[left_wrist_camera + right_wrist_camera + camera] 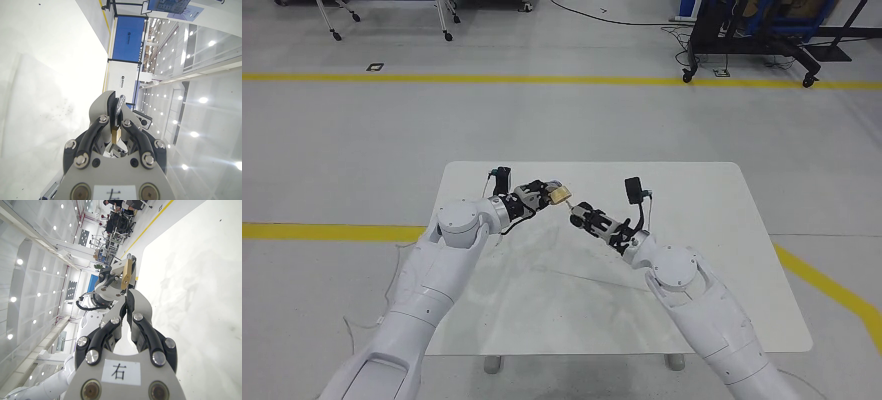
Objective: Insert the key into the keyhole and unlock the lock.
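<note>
1. Two grippers are met over the table (pixel 712 300), a little above the centre of the top view. The lock (pixel 558 192) is held between them, clear of the surface.
2. The left gripper (pixel 118 103) is seen with its jaws pinched on the lock's steel shackle (pixel 121 101). The brass body is pointed back toward the wrist, in the lower middle of the left wrist view.
3. The right gripper (pixel 129 294) is seen with its jaws pressed together on the key (pixel 126 288). Only a thin sliver of it is shown past the fingertips, near the centre of the right wrist view.
4. The keyhole (pixel 125 282) is turned toward the right gripper and lies just above its fingertips in that view. The key's tip is at or just beside it; whether it has entered cannot be told.
5. Insertion is judged to be the step in hand. Unlocking is judged not yet done, since no opened shackle is shown.
6. For the next move, the blade must be lined up with the slot and pushed straight in along the lock's long axis. The lock must be kept steady by the left gripper meanwhile.
7. Once the blade is seated, a turn about the right wrist will be called for. Slipping or pivoting of the thin key between the pads is to be guarded against.
</note>
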Available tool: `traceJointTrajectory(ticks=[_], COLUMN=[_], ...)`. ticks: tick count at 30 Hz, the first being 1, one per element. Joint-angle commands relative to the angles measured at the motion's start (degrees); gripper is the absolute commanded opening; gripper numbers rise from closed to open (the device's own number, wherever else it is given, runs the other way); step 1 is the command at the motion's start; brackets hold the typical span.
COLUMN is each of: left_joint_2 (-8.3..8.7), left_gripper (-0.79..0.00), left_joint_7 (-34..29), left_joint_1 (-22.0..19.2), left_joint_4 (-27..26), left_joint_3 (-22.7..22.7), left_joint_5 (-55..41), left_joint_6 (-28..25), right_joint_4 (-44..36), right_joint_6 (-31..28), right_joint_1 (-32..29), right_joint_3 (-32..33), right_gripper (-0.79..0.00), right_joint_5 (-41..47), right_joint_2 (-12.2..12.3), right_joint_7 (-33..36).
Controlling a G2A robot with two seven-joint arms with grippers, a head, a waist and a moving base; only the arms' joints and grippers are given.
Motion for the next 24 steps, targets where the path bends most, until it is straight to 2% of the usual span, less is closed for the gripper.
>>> traceJointTrajectory(ticks=[1, 24], left_joint_2=[0.0, -0.02], left_gripper=[-0.785, -0.785], left_joint_7=[0.06, -0.38], left_joint_1=[-0.03, 0.06], left_joint_4=[0.04, -0.39], left_joint_3=[0.03, 0.54], left_joint_5=[0.11, 0.96], left_joint_6=[-0.11, -0.47], right_joint_4=[0.41, 2.36], right_joint_6=[-0.31, -0.36], right_joint_1=[0.29, 1.18], right_joint_3=[-0.12, 0.12], right_gripper=[-0.785, -0.785], right_joint_5=[0.62, 2.12], right_joint_2=[-0.05, -0.46], right_joint_7=[0.82, 0.48])
